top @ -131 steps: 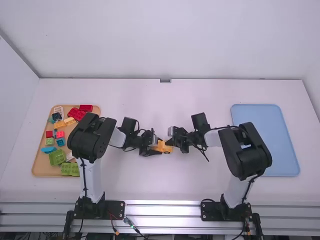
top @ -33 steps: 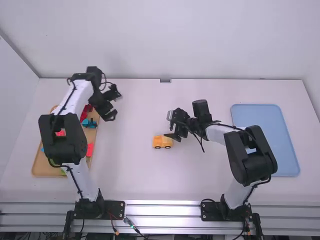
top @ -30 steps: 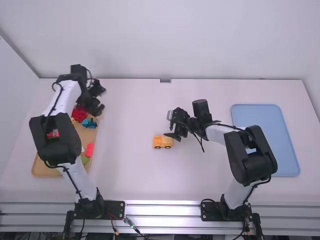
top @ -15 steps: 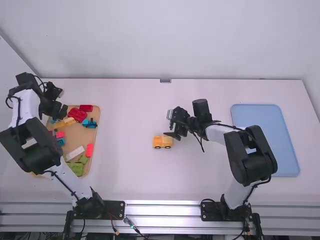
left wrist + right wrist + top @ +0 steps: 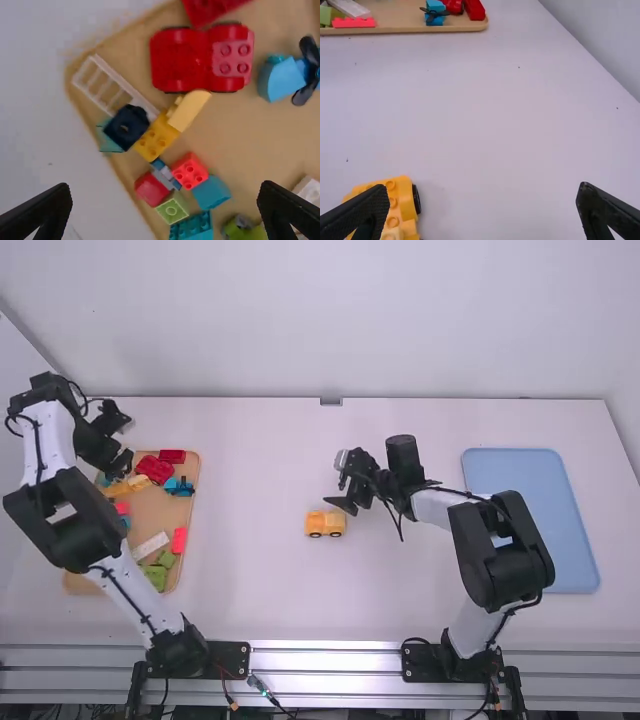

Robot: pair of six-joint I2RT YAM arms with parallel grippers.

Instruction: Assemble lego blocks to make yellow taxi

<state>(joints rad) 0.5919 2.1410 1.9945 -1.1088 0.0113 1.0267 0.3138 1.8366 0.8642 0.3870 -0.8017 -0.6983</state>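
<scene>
Left gripper [image 5: 120, 444] is open at far left corner of the tray [image 5: 152, 512]. Right gripper [image 5: 344, 485] (also open) is near yellow car [image 5: 325, 523].

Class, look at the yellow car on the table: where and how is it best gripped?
Probably by its two long sides, just over the black wheels, coming from above: the yellow car stands upright with studs on top, and is longer than it is wide.
</scene>
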